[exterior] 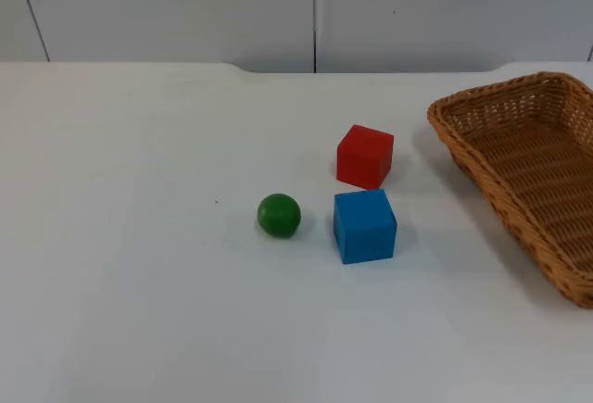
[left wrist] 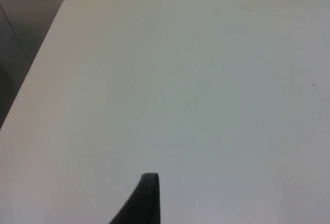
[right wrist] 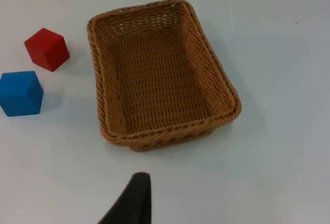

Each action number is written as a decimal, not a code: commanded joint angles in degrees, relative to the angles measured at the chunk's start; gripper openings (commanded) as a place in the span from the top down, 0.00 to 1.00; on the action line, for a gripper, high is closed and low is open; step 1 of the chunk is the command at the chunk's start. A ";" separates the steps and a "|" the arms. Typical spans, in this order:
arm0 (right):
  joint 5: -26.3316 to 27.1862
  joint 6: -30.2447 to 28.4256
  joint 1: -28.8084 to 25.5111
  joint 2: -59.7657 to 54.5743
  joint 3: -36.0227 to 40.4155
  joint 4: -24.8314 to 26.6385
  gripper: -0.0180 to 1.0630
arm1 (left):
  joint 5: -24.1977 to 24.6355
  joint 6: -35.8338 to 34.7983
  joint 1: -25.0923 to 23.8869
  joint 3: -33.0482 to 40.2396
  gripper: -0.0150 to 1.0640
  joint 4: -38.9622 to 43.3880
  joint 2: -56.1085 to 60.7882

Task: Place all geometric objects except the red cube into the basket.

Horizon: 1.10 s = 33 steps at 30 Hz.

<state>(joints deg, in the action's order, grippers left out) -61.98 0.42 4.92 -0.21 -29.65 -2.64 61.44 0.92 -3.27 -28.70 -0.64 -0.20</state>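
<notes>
A green ball (exterior: 279, 215), a blue cube (exterior: 364, 226) and a red cube (exterior: 365, 156) are sitting together near the middle of the white tabletop (exterior: 139, 283) in the top view. The ball is lying just beside the blue cube, on the side away from the basket, with a small gap between them. The red cube is resting just behind the blue cube, toward the grey partition wall (exterior: 185, 9), turned a little askew.

The wicker basket (exterior: 519, 111) is standing on the tabletop's right side, well apart from the three shapes, and nothing is lying inside it; the right wrist view is looking into its woven floor.

The left gripper (left wrist: 147, 198) is hanging over bare tabletop near a rounded corner. The right gripper (right wrist: 135, 201) is hovering near the basket's short wall, with both cubes off to one side. A single dark fingertip is showing for each gripper, so whether either is open or closed cannot be told.
</notes>
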 commanded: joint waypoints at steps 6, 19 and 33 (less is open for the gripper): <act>5.14 -0.06 -0.34 -7.21 -4.76 0.22 0.01 | -3.97 -0.09 -0.21 -3.40 0.01 -4.12 -5.91; 14.76 -0.06 -0.34 -36.41 -10.80 2.64 0.01 | -11.12 -0.09 -0.21 -6.56 0.01 -5.24 -32.30; 15.12 -0.42 -0.34 -51.93 -10.80 2.64 0.01 | -13.77 5.84 -0.21 -6.56 0.01 -10.82 -45.31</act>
<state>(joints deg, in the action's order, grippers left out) -47.55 0.00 4.92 -51.61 -40.07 -0.42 48.45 4.96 -3.27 -34.92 -9.27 -44.79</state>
